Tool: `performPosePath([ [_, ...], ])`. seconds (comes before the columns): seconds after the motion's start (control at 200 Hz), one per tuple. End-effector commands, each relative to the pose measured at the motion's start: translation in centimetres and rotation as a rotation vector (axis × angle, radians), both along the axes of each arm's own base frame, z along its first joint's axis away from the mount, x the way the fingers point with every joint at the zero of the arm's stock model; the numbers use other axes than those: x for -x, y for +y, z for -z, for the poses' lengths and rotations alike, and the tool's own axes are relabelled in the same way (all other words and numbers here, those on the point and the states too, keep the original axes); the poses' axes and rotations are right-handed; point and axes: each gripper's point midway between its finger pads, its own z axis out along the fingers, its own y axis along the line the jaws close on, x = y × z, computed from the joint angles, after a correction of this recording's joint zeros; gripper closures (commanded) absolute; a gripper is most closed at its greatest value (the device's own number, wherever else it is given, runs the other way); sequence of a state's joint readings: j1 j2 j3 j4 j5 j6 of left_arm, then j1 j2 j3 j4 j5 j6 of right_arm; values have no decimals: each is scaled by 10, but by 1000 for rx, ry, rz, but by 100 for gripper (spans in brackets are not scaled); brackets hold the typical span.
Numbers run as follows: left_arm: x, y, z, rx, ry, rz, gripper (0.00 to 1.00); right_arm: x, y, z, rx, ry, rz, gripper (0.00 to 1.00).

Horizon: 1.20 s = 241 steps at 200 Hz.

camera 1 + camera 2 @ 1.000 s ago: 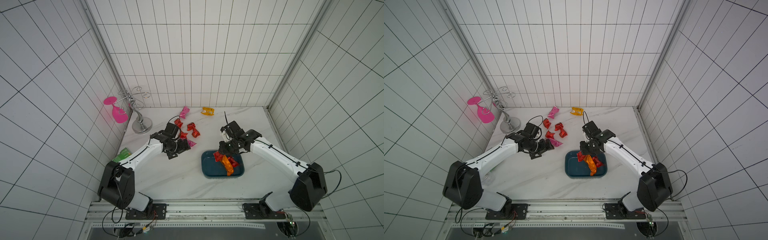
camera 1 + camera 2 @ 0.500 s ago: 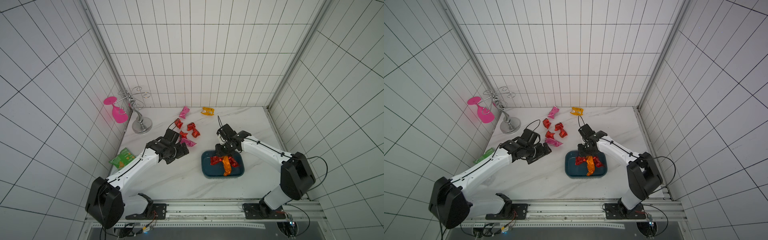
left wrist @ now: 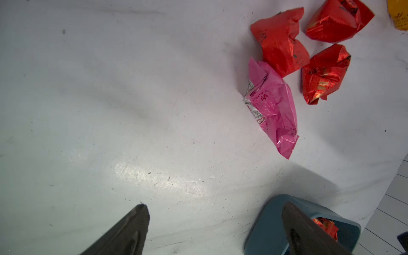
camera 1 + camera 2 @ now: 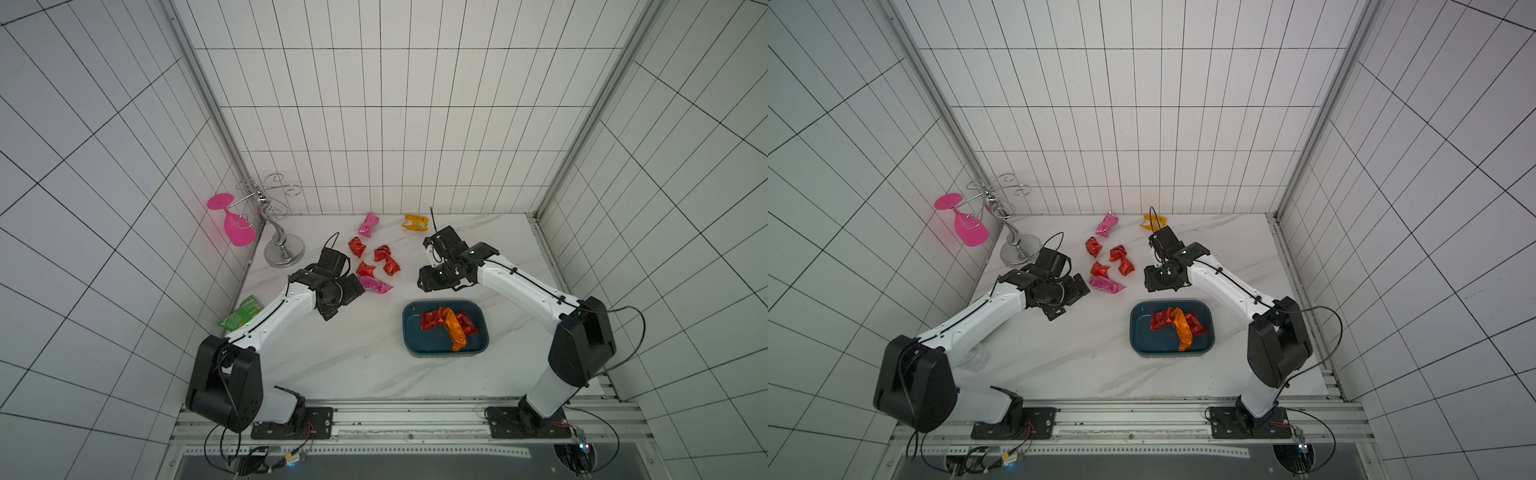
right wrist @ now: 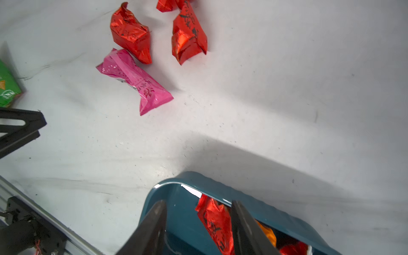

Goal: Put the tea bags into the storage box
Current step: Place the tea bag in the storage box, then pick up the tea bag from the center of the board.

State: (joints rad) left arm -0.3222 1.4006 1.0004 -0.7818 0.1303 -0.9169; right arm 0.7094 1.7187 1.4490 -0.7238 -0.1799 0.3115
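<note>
On the white marble tabletop (image 4: 353,357), both grippers' fingers spread empty — we'd drop the left gripper (image 3: 212,229) onto bare tabletop to the left of the pink tea bag (image 3: 272,110).

white marble desk (image 4: 357,365); chrome wire stand (image 4: 277,232) at 10 o'clock by the back-left corner, pink glass (image 4: 235,224) hanging on it upside down; green snack bag (image 4: 241,312) at 9 o'clock on the desk edge; clear plastic cup (image 4: 976,357) at 8 o'clock, half hidden

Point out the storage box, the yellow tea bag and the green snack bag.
storage box (image 4: 415,347), a top view, bare floor near its rim.
yellow tea bag (image 4: 416,222), a top view, its middle.
green snack bag (image 4: 241,313), a top view, its middle.
</note>
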Motion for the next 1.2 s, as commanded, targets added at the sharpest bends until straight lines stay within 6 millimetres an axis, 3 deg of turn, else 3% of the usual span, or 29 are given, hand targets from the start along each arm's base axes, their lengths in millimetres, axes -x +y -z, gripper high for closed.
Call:
performPosePath([
  [0.0, -7, 6, -9, 40, -17, -14, 3, -16, 29, 7, -30, 10, -46, 49],
  [0.1, -4, 16, -11, 35, -18, -5, 3, -42, 47, 13, -30, 0, -31, 47],
  [0.185, -2, 18, -11, 15, -19, 36, 3, -64, 59, 21, -18, -19, -6, 29],
  [0.29, -2, 9, -5, 33, -6, 107, 3, -87, 71, 37, 3, -36, 8, 18],
  [0.405, -6, -2, 0, 75, 27, 161, 3, -109, 86, 48, 1, -40, 9, 17],
  [0.515, -12, -4, -9, 56, 33, 204, 3, -124, 91, 60, 25, -36, 27, 17],
  [0.73, -14, 11, -20, -42, 21, 236, 3, -148, 90, 88, 38, -12, 74, 18],
  [0.984, -10, 13, -12, -4, 27, 184, 3, -136, 96, 115, 24, 75, 52, 29],
  [1.089, -8, 15, -11, -6, 35, 183, 3, -132, 94, 119, 23, 100, 69, 43],
  [1.199, -9, 16, -16, -8, 21, 186, 3, -132, 93, 105, 11, 85, 73, 62],
])
